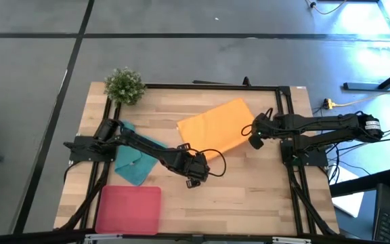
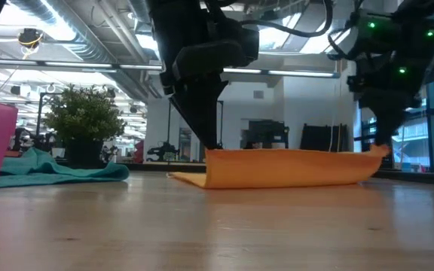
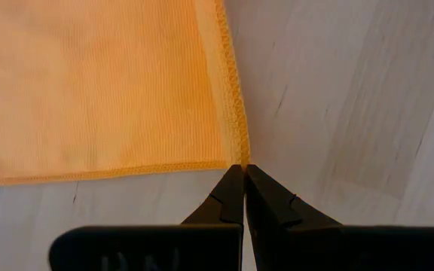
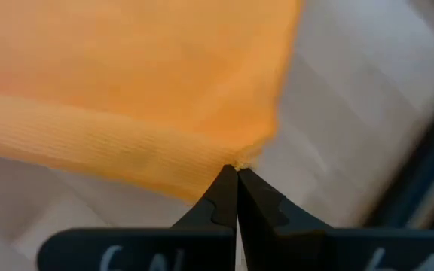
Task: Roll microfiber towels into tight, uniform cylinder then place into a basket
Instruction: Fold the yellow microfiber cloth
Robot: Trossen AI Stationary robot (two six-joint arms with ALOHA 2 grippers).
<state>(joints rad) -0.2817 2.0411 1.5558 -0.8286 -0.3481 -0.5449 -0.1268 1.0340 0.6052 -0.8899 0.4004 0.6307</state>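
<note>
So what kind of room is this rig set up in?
Probably an open-plan lab or workshop, not a home. The wooden table stands on a bare grey concrete floor, exposed ceiling ducts run overhead, and cables trail across the floor beside the table.

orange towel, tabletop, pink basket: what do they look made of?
Orange towel: soft woven cloth, matte, likely microfiber; fine ribbed weave and a stitched hem show in the left wrist view.
Tabletop: light wood or wood-look laminate, smooth satin; grain streaks and plank seams show.
Basket: probably moulded plastic, uniform pink-red with rounded corners; could also be silicone.
</note>
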